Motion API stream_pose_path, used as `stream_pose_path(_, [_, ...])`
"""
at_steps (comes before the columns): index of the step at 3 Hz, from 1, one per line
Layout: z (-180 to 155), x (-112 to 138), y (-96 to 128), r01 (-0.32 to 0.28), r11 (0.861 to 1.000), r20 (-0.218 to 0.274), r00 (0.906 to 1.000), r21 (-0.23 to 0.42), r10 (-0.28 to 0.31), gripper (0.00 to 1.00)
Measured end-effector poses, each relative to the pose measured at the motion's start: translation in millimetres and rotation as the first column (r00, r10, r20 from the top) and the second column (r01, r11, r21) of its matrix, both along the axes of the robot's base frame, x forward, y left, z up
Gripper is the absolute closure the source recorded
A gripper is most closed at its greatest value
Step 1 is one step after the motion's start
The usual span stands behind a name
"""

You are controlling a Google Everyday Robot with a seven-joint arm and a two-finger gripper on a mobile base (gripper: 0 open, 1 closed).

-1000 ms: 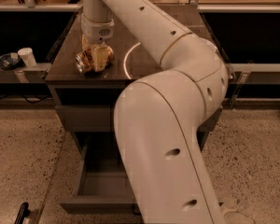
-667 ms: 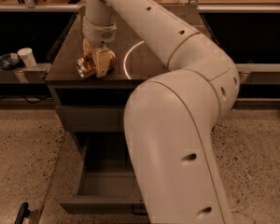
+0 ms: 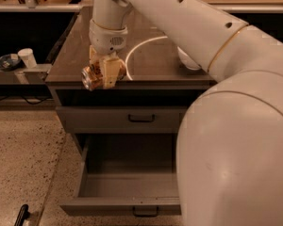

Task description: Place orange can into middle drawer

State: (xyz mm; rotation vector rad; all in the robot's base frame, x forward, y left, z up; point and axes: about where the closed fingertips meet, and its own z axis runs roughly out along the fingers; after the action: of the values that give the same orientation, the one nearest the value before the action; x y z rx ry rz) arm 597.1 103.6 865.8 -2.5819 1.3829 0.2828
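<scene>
My gripper [image 3: 104, 74] hangs from the arm at the upper left and is shut on the orange can [image 3: 90, 77]. The can lies on its side in the fingers, its silver end facing left, held above the front edge of the dark cabinet top [image 3: 75, 55]. Below, the middle drawer [image 3: 132, 185] is pulled out, with its inside showing and its dark bar handle [image 3: 145, 213] at the bottom. The shut upper drawer front [image 3: 108, 119] sits just under the cabinet top. My large white arm hides the right side of the drawer.
A white bowl [image 3: 187, 60] sits on the cabinet top, partly behind my arm. A white ring [image 3: 132, 51] shows on the top by the gripper. A side shelf at the left holds a white cup [image 3: 26, 57] and a dark dish [image 3: 6, 62]. The floor is speckled.
The gripper has carried the can from over the left side of the cabinet top toward its front edge, above the open drawer.
</scene>
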Motion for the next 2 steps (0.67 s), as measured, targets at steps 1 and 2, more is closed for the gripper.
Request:
stream_pose_path(1, [-18.3, -32.6, -0.7, 0.014, 1.000, -0.057, 0.9983, -0.024, -0.015, 0.57])
stream_pose_path(2, [-52.4, -57.3, -10.2, 0.111, 0.993, -0.090, 0.9893, -0.045, -0.114, 0.64])
